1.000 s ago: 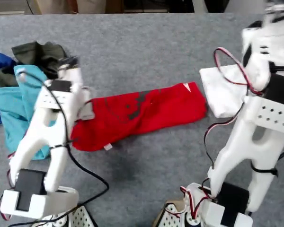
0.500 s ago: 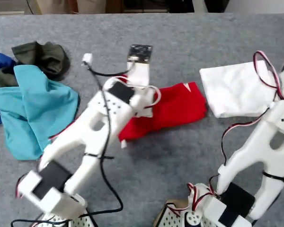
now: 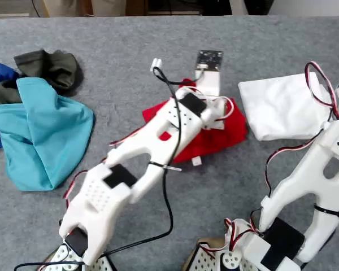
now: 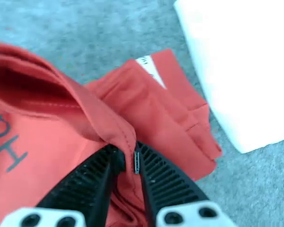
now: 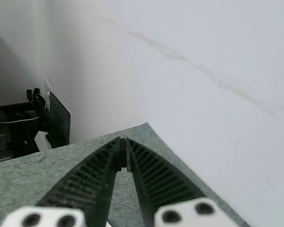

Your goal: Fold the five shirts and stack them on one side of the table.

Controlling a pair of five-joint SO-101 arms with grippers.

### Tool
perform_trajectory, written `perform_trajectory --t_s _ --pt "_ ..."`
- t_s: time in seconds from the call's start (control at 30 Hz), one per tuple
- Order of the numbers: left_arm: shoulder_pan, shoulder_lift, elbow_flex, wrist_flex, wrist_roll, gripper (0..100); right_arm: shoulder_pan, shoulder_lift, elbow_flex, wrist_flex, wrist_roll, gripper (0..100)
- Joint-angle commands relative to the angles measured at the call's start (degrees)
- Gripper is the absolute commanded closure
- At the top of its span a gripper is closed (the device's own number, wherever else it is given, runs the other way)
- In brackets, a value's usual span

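The left claw [image 4: 126,158], clamped on the red shirt [image 4: 170,127], has carried it rightward, its arm [image 3: 158,132] covering part.

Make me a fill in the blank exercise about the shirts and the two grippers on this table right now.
1. The left gripper is ____ on a fold of the red shirt.
2. The folded shirt beside the red shirt is ____ in colour.
3. The teal shirt lies on the ____ side of the table.
4. The right gripper, raised toward the wall, holds ____.

Missing words: shut; white; left; nothing.
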Motion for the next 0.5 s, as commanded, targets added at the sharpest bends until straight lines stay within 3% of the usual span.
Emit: perform_trajectory --t_s 0.0,0.37,0.47 --pt "1.7 2.7 -8.7 -0.9 0.4 98 0.4 -1.7 0.0 -1.3 0.3 99.4" --pt "3.4 10.9 -20.1 -0.9 0.4 98 -0.7 -1.7 0.3 -1.3 0.5 99.4" --pt "4.0 11.5 -20.4 1.8 1.1 92 -1.3 -1.6 0.4 -1.2 0.7 99.4"
